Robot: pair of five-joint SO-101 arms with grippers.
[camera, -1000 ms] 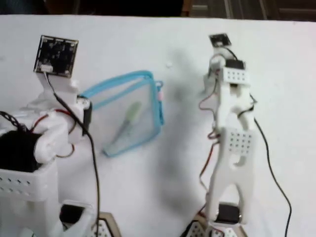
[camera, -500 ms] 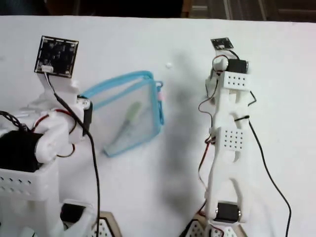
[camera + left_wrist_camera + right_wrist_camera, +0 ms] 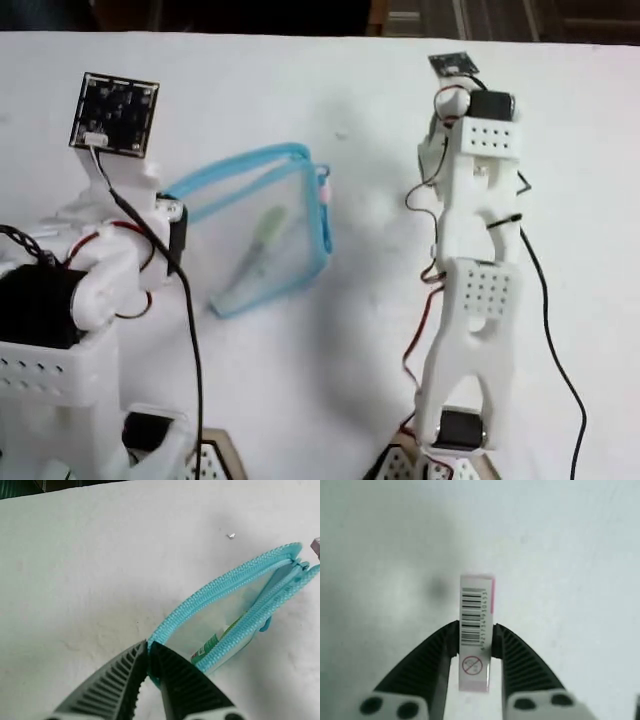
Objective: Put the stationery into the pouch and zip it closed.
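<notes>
Right arm (image 3: 478, 200) has edged farther out over the white tabletop (image 3: 300, 90). Right claw (image 3: 475, 626) clamped on a flat rectangular stationery piece (image 3: 476, 600) with a barcode label and pink edge. Left claw (image 3: 148, 647), ribbed jaws together, pinches the woven blue zipper rim of the clear pouch (image 3: 225, 580); green pen (image 3: 265, 235) lies inside.

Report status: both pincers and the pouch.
Left pincer shut on pouch rim. Right pincer shut on barcoded piece. Pouch unzipped, green pen inside. Nothing blocks its mouth.

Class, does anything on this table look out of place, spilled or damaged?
Only a tiny white scrap lies loose on the table beyond the pouch. The left gripper pinches the open pouch's end; nothing looks damaged.
</notes>
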